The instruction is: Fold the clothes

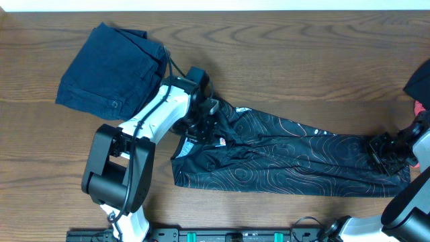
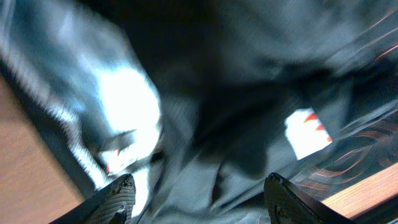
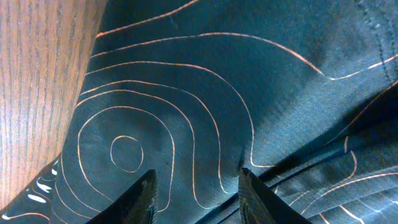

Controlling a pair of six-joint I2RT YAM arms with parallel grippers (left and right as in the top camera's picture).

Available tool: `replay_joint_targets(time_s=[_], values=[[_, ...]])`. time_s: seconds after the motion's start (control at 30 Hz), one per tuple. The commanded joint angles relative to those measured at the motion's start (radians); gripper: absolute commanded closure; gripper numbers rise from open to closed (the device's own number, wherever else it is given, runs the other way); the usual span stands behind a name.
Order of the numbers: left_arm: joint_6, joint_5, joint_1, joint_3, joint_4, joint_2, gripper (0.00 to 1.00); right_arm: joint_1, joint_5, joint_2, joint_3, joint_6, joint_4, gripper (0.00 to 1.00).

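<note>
The black jersey (image 1: 295, 158) with thin orange contour lines lies stretched out in a long band from the table's middle to the right. My left gripper (image 1: 205, 121) is open over its bunched upper-left end. In the blurred left wrist view the fingers (image 2: 196, 180) stand wide apart with rumpled dark fabric (image 2: 236, 93) and a white logo patch (image 2: 308, 134) beneath. My right gripper (image 1: 384, 156) is at the jersey's right end. In the right wrist view its fingers (image 3: 196, 174) are apart over the patterned fabric (image 3: 186, 93), close to it.
A folded navy denim garment (image 1: 111, 70) with a button lies at the back left, close behind the left arm. A red/pink garment (image 1: 422, 107) and something dark (image 1: 420, 81) sit at the right edge. Wooden table (image 1: 282, 60) shows behind the jersey.
</note>
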Motion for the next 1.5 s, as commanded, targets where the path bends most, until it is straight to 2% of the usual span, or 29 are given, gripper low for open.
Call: replay_joint_targets(time_s=[0.0,0.13,0.17,0.27,0.3,0.33,0.6,0.8,1.03,1.13,1.17,1.2,1.23,1.4,1.47], values=[[-0.027,0.087,0.000,-0.030,0.035,-0.008,0.31,0.016,-0.009,-0.004,-0.005,0.015,-0.002,0.59],[-0.058,0.087,-0.005,-0.072,0.098,-0.006,0.35,0.016,-0.008,-0.004,-0.006,0.016,0.005,0.59],[-0.065,0.087,-0.007,-0.085,0.111,-0.006,0.43,0.016,-0.008,-0.004,-0.006,0.016,0.009,0.59],[-0.065,0.087,-0.009,-0.098,0.099,-0.006,0.81,0.016,-0.008,-0.004,-0.017,0.024,0.025,0.58],[-0.065,0.086,-0.008,-0.098,0.086,-0.006,0.91,0.017,-0.009,-0.004,-0.022,0.025,0.032,0.59],[-0.065,0.086,-0.007,-0.098,0.078,-0.007,0.94,0.017,-0.008,-0.004,-0.027,0.029,0.039,0.58],[-0.064,0.080,0.016,-0.059,-0.045,-0.008,0.94,0.016,-0.006,-0.004,-0.098,0.047,0.132,0.58],[-0.064,-0.005,0.042,-0.041,-0.122,-0.008,0.94,0.016,0.003,-0.004,-0.187,0.069,0.246,0.60],[-0.065,-0.093,0.050,-0.041,-0.172,-0.008,0.92,0.016,0.057,-0.004,-0.223,0.103,0.279,0.61],[-0.064,-0.096,0.050,-0.041,-0.181,-0.008,0.78,0.016,0.057,-0.004,-0.224,0.102,0.282,0.61],[-0.064,-0.096,0.050,-0.041,-0.185,-0.008,0.67,0.016,0.057,-0.004,-0.224,0.102,0.282,0.61],[-0.065,-0.096,0.050,-0.041,-0.187,-0.008,0.51,0.016,0.057,-0.004,-0.224,0.102,0.282,0.61],[-0.064,-0.096,0.050,-0.041,-0.188,-0.008,0.43,0.016,0.057,-0.004,-0.224,0.102,0.282,0.61],[-0.081,-0.082,0.049,-0.041,-0.124,-0.008,0.36,0.016,0.056,-0.004,-0.224,0.102,0.282,0.60],[-0.093,0.032,0.049,-0.041,-0.067,-0.008,0.35,0.016,0.056,-0.004,-0.224,0.102,0.282,0.60]])
